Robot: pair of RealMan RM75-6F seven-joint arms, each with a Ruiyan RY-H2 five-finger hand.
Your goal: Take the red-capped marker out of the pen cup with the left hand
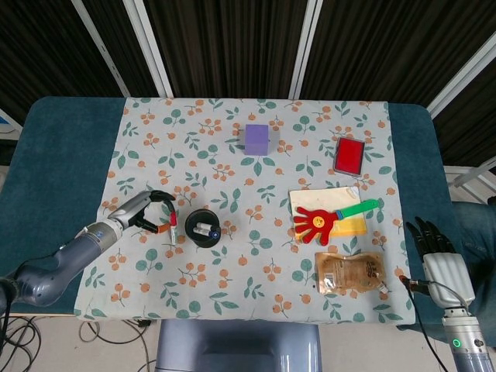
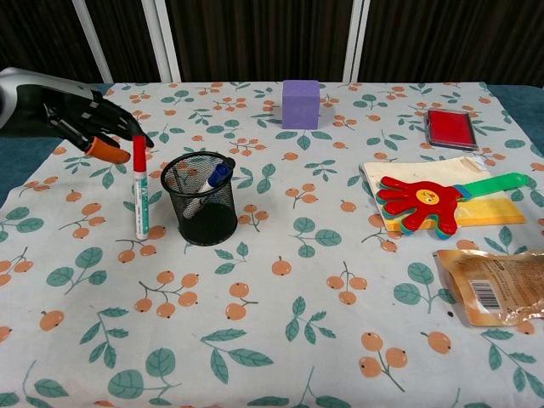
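Observation:
My left hand (image 1: 146,211) (image 2: 83,121) pinches the red-capped marker (image 1: 172,226) (image 2: 140,195) at its cap. The white marker hangs nearly upright, its lower end at the cloth, just left of the black mesh pen cup (image 1: 203,228) (image 2: 201,202) and outside it. A blue-capped marker (image 2: 213,178) leans inside the cup. Off the table's right edge, low in the head view, my right hand (image 1: 435,249) holds nothing, fingers stretched out; the chest view does not show it.
A purple cube (image 1: 256,139) (image 2: 300,104) stands at the back centre, a red stamp pad (image 1: 349,154) (image 2: 450,127) at the back right. A red hand-shaped clapper (image 1: 318,221) (image 2: 423,202) lies on yellow paper, a brown pouch (image 1: 350,272) (image 2: 493,285) in front of it.

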